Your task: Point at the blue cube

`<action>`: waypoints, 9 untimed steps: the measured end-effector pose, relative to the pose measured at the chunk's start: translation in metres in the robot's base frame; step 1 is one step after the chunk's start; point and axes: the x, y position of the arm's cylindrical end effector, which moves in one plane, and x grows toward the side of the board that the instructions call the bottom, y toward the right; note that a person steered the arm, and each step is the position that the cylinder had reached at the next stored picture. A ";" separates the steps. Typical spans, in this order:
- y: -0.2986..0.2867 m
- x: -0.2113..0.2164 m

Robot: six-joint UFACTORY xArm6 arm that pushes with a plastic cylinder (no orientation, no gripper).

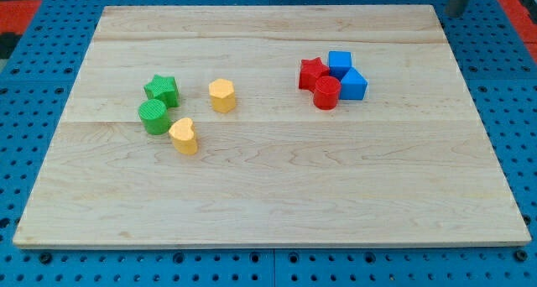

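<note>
The blue cube sits at the upper right of the wooden board, in a tight cluster. A second blue block touches it on the lower right. A red star is to the cube's left and a red cylinder is just below it. A short piece of a dark rod shows at the view's top right corner. My tip is at the board's far right corner, well to the upper right of the blue cube and touching no block.
A green star, a green cylinder, a yellow hexagon block and a yellow heart lie on the board's left half. A blue pegboard surrounds the board.
</note>
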 end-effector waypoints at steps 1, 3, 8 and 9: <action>-0.028 -0.012; -0.077 -0.014; -0.170 0.083; -0.170 0.097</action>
